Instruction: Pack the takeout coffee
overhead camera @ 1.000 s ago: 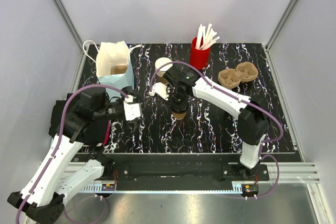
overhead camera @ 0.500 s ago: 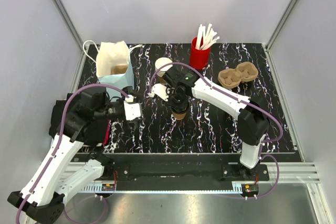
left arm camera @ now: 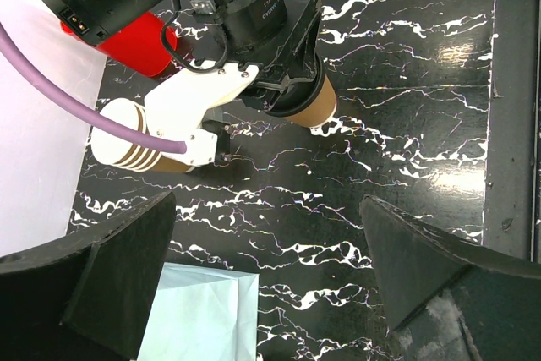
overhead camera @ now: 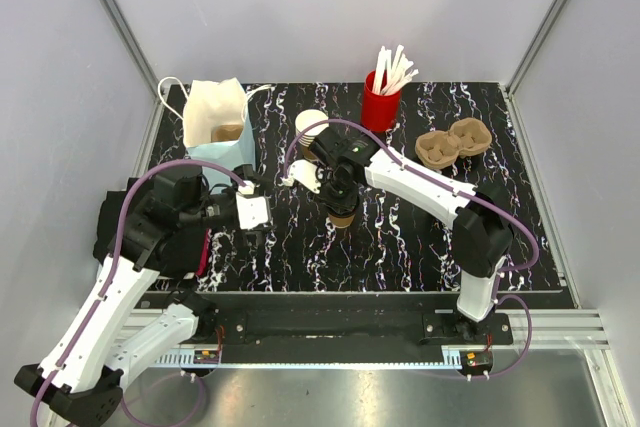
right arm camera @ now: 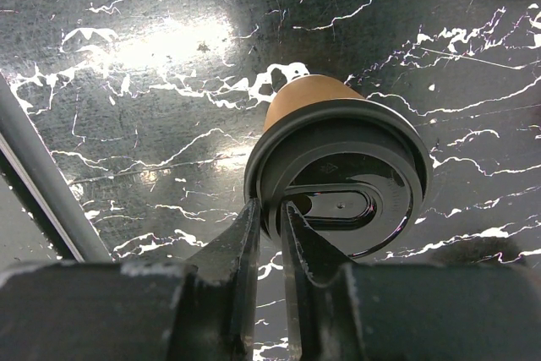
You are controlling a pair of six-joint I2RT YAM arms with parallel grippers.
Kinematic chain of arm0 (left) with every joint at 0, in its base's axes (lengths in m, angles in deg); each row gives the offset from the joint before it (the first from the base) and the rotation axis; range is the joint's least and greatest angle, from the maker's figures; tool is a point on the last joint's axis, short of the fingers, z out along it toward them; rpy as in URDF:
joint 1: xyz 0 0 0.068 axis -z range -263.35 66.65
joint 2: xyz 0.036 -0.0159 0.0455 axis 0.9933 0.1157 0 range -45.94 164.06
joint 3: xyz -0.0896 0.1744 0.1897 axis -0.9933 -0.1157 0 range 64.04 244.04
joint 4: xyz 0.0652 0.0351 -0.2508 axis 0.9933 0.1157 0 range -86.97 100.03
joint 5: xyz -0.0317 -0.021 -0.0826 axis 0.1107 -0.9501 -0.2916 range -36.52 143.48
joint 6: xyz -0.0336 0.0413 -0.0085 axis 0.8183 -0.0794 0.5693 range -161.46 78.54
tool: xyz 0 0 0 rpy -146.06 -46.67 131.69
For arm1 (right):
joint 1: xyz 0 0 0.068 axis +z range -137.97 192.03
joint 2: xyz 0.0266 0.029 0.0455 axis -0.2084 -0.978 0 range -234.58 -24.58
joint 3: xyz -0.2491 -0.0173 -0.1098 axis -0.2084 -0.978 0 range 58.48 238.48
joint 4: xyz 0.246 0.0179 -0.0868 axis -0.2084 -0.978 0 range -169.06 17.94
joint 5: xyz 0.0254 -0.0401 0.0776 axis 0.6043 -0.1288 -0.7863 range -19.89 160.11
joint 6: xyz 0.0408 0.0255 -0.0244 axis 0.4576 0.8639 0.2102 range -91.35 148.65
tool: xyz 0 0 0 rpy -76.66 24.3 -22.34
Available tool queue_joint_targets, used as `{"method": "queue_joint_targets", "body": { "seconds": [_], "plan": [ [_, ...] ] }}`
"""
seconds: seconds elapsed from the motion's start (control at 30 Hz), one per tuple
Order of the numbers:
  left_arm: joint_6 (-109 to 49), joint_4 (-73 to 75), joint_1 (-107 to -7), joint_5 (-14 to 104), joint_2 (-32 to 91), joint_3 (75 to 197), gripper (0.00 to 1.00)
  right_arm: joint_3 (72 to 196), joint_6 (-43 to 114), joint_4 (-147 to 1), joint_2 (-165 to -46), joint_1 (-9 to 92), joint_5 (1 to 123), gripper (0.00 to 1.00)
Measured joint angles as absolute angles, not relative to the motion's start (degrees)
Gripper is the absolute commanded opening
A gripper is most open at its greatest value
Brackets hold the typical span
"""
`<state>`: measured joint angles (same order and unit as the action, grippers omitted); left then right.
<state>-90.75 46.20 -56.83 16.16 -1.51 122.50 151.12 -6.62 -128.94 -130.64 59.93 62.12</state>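
Small brown paper cup (overhead camera: 342, 215) stands upright on black marbled desk (overhead camera: 400, 247), about middle, near stack of lidless brown cups (left arm camera: 135, 137). Round black plastic lid (right arm camera: 347, 175) sits on top, so lid step looks done to me. My right gripper (right arm camera: 270, 209) narrow, lid rim between fingers; can't tell if pinching or loose. My left gripper (left arm camera: 269, 200) wide, holds nothing, hovers near white paper bag (overhead camera: 215, 112). Cup not in bag yet. That part left, I think.
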Motion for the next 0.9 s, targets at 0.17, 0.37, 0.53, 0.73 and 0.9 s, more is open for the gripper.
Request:
{"method": "queue_joint_targets", "body": {
  "seconds": [0.17,0.37,0.53,0.73,0.9],
  "plan": [
    [-90.71,46.23,-56.87,16.11,-1.40,122.50,0.99,151.14,-6.71,-128.92,-130.62,60.04,62.88,0.30],
    [-90.51,45.79,-56.87,15.68,0.26,122.50,0.99,151.21,-7.45,-128.94,-128.74,60.04,64.85,0.44],
    [-89.31,44.43,-56.87,14.76,3.36,122.50,0.99,152.23,-8.00,-128.92,-121.25,60.04,66.05,0.81],
    [-83.15,40.63,-56.87,14.10,12.17,123.70,0.99,151.97,-7.86,-128.72,-109.68,57.11,64.39,1.00],
    [-74.16,39.41,-56.87,13.99,25.50,130.76,0.99,144.37,-5.85,-123.50,-100.98,48.76,62.03,1.00]
  ]
}}
